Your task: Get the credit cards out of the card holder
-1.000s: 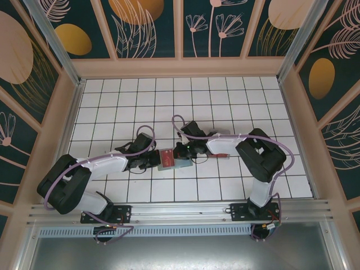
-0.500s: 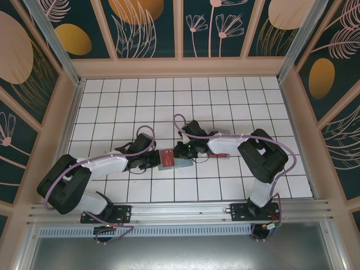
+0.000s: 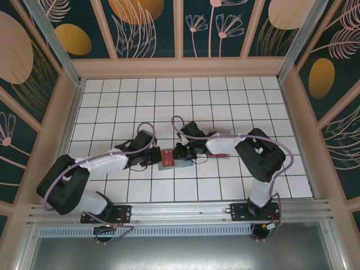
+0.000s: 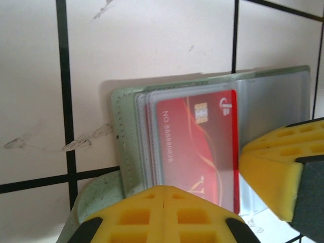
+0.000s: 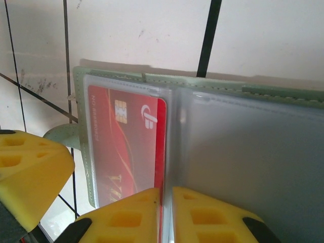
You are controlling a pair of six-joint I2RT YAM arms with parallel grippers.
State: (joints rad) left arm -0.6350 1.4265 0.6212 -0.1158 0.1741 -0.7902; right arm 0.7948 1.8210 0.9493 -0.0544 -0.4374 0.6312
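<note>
Two pairs of jaws meet at the open holder [image 3: 171,158], centre of the tabletop [image 3: 169,101].
Right jaws are slightly open at its clear sleeve; left jaws are closed at its left edge; a red card [image 4: 197,147] sits inside.

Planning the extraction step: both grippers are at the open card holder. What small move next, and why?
Probably close the right gripper to start the red card out. The card lies inside a clear sleeve of the card holder, the right jaws stand slightly open over the sleeve at the card's edge, and the shut left gripper sits at the holder's edge.
</note>
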